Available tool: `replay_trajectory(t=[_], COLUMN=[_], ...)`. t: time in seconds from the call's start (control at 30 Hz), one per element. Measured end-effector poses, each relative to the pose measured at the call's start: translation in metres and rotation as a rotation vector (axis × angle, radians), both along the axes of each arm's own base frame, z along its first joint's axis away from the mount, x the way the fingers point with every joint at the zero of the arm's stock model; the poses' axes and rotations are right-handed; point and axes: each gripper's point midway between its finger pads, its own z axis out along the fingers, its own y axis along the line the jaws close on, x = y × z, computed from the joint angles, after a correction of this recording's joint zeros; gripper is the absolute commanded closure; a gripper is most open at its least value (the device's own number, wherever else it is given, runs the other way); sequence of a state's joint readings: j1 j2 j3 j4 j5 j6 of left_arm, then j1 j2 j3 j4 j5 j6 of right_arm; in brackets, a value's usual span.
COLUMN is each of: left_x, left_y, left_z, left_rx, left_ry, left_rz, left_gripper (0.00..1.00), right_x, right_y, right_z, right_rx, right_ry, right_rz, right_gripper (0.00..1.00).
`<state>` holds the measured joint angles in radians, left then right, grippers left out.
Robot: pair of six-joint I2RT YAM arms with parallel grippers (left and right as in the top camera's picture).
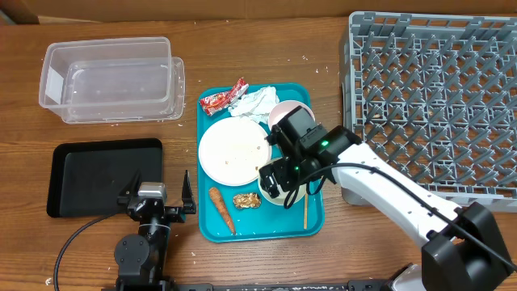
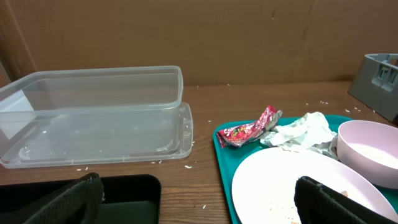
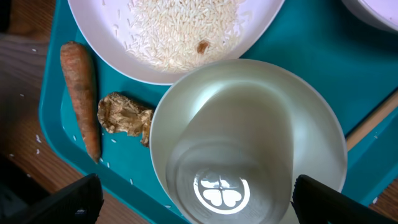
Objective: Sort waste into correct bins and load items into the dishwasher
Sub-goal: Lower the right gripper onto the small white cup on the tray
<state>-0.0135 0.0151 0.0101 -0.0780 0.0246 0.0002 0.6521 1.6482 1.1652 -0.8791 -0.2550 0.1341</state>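
Right tool (image 3: 200, 200) hung wide open over the white bowl (image 3: 249, 137) on the teal tray (image 3: 311, 43), gripping nothing. Left tool (image 2: 202, 200) was spread wide too, empty, beside the black tray (image 1: 89, 178).

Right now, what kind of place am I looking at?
Probably a lab mock-up of a dish-clearing station, not a real kitchen: a bare wooden table against a cardboard wall, a tray of leftovers, a grey dish rack and a clear tub.
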Motion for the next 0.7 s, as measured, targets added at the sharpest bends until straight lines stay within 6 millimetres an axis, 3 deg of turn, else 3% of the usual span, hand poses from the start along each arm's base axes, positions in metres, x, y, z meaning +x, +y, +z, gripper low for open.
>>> replay_trajectory(t=[0.23,0.47,0.6,0.7], left_x=[0.0,0.0,0.0,0.0], left_y=[0.0,0.0,0.0,0.0], left_z=[0.0,0.0,0.0,0.0], left_rx=[0.0,0.0,0.0,0.0], left_ry=[0.0,0.0,0.0,0.0], left_rz=[0.0,0.0,0.0,0.0], left_gripper=[0.0,0.0,0.0,0.0], right_x=[-0.013,-0.013,-0.013,-0.012], right_y=[0.019,0.016,0.013,0.012], right_z=[-0.016,-0.027,-0.027,-0.027], right_rx=[-0.052,-0.098,-0.108,-0.111], right_ry=[-0.006,0.026,0.038,0.04], right_rz=[0.032,-0.019,-0.048,-0.071], right_gripper=[0.0,0.0,0.19,0.25])
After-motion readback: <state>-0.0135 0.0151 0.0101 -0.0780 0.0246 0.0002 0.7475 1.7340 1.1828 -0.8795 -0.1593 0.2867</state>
